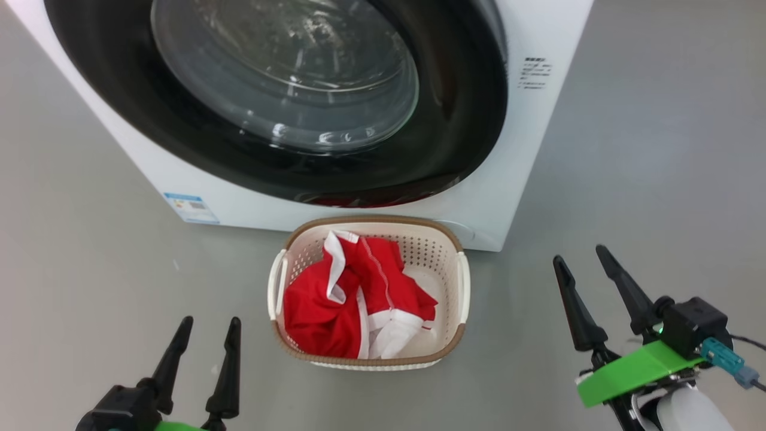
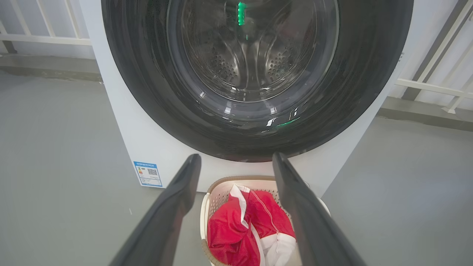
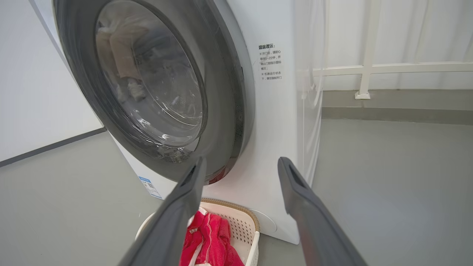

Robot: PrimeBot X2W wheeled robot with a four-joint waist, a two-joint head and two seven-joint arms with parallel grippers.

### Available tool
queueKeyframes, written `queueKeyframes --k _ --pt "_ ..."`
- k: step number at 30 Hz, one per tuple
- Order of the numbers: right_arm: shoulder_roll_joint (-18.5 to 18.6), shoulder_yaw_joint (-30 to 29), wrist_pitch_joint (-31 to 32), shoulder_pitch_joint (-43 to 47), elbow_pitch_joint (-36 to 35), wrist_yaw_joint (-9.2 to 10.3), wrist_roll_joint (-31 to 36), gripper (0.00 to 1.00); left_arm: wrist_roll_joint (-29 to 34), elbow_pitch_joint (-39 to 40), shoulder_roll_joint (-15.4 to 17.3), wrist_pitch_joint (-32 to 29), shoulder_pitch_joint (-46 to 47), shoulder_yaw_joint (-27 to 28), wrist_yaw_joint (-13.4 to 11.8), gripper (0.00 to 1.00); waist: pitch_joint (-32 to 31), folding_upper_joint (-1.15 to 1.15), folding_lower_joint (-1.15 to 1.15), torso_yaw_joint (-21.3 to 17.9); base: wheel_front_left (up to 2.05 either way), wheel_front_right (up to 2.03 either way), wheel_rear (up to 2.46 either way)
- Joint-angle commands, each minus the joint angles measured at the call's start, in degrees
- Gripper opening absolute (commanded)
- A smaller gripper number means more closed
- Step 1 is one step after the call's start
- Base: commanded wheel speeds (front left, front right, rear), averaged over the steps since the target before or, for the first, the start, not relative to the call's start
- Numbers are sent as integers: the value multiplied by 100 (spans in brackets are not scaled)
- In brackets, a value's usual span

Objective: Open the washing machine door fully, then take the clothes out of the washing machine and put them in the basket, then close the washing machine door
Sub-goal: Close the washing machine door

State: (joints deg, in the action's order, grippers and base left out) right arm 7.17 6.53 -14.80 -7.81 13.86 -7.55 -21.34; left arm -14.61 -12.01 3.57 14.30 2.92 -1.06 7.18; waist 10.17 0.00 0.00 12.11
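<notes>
Door point(image 1: 455, 120) looks seated against the machine point(image 1: 538, 179). Clothes point(image 1: 335, 299) are in the basket point(image 1: 371, 222), on the floor just in front. Left gripper point(image 1: 210, 321) and right gripper point(image 1: 579, 254) both have fingers apart, holding nothing, clear of everything. If the latch is in doubt, push flat on the black rim, not the glass. Left wrist view looks through to the drum point(image 2: 251, 62), with no red inside. Right wrist view catches the door edge. There's a red streak at its bottom, can't tell if reflection or cloth.

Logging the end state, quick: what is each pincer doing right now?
Left pincer: open, holding nothing.
Right pincer: open, holding nothing.
</notes>
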Motion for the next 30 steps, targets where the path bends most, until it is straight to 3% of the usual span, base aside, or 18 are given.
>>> queueKeyframes --k 1,30 --pt "11 96 -20 97 -165 6 -49 100 1 95 144 70 5 222 31 100 -157 0 0 -176 0 0 0" --pt "-127 -427 -20 1427 -233 6 -3 100 24 223 293 70 -678 532 31 100 -848 0 0 -961 0 0 0"
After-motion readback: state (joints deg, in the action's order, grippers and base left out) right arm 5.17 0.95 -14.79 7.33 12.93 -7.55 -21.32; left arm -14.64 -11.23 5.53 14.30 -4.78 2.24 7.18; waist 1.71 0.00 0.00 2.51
